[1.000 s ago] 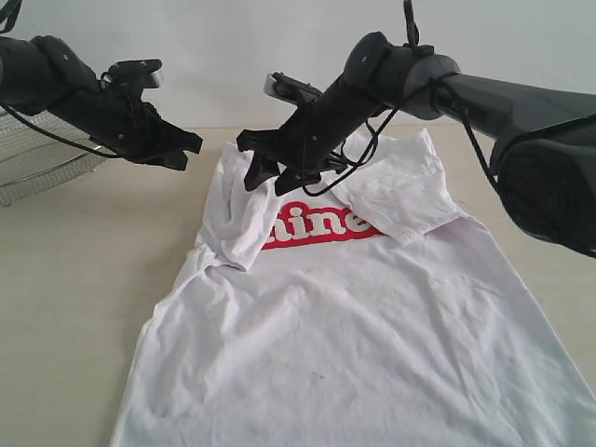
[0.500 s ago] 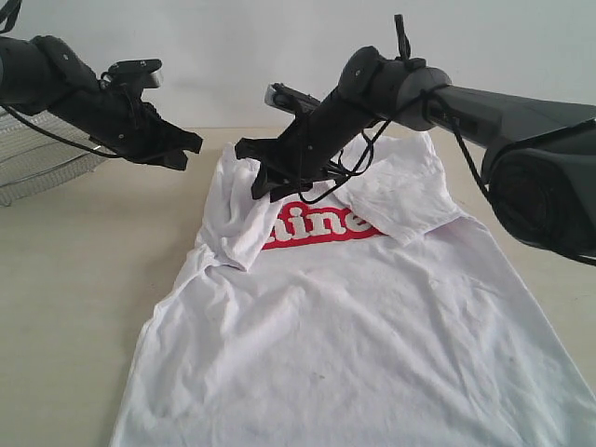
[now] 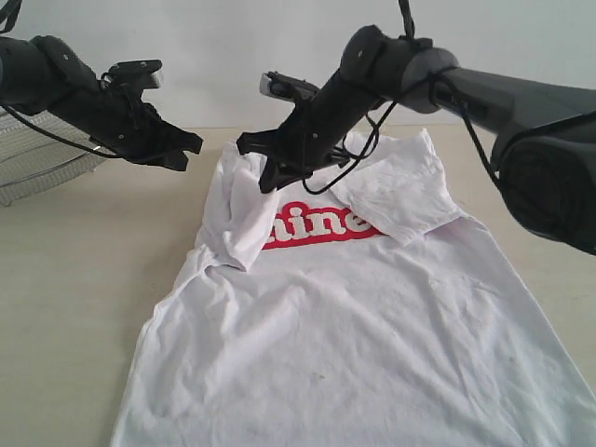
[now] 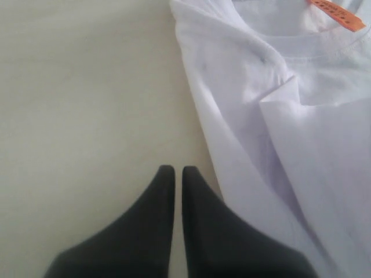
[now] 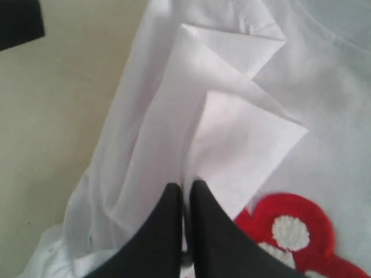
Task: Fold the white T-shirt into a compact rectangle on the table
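Exterior view: a pale surface (image 3: pixel 74 279) fills the frame, and the white shirt (image 3: pixel 354 326) lies spread over its centre and lower right, collar toward the top of the frame. A wire basket (image 3: pixel 33 158) sits at the left edge. The right arm reaches from the upper right across the middle, its gripper (image 3: pixel 265 177) over the shirt's upper left part. The left gripper (image 3: pixel 186 149) hangs at upper left, clear of the cloth.

Both sleeves are folded inward, one (image 3: pixel 237 223) left of the red band (image 3: pixel 321 225) and one (image 3: pixel 400 200) right of it.

The right wrist view shows the right gripper's (image 5: pixel 184 186) fingers pressed together at the folded sleeve's crease; whether cloth is caught between them I cannot tell. The left gripper's (image 4: pixel 175 171) fingers are nearly pressed together over bare surface, just beside the shirt's edge. An orange tag (image 4: pixel 336 14) sits in the collar.
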{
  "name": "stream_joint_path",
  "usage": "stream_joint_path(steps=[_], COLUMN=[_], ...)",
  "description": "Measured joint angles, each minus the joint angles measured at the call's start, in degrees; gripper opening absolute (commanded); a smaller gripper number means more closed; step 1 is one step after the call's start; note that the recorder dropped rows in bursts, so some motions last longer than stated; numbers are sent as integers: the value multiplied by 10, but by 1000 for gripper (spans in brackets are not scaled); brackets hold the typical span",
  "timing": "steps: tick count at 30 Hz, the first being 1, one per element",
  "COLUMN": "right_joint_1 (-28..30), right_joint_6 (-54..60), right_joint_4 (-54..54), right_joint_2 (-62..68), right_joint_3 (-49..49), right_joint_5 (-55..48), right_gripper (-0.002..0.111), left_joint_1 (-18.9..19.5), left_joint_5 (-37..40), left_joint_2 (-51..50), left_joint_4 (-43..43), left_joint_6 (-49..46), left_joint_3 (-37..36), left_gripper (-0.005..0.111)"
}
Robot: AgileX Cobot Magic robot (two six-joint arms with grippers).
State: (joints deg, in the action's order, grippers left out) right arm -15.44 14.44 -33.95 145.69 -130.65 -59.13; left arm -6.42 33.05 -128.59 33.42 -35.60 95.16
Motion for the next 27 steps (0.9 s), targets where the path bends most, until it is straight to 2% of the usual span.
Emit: stream_joint_path(steps=[9, 15, 27], right_joint_1=[0, 0, 0], right_joint_6=[-43, -68, -91], right_joint_4=[104, 145, 156], right_joint_2=[-43, -43, -43], right_joint_3=[-5, -5, 105], right_joint_5=[-96, -105, -107], right_gripper=[0, 0, 0], left_joint_1=[0, 0, 0], left_joint_5=[0, 0, 0], left_joint_2=[0, 0, 0], left_joint_4=[0, 1, 1], left_joint_6=[0, 0, 0], left_joint_3=[0, 0, 0], left_gripper=[5, 5, 5])
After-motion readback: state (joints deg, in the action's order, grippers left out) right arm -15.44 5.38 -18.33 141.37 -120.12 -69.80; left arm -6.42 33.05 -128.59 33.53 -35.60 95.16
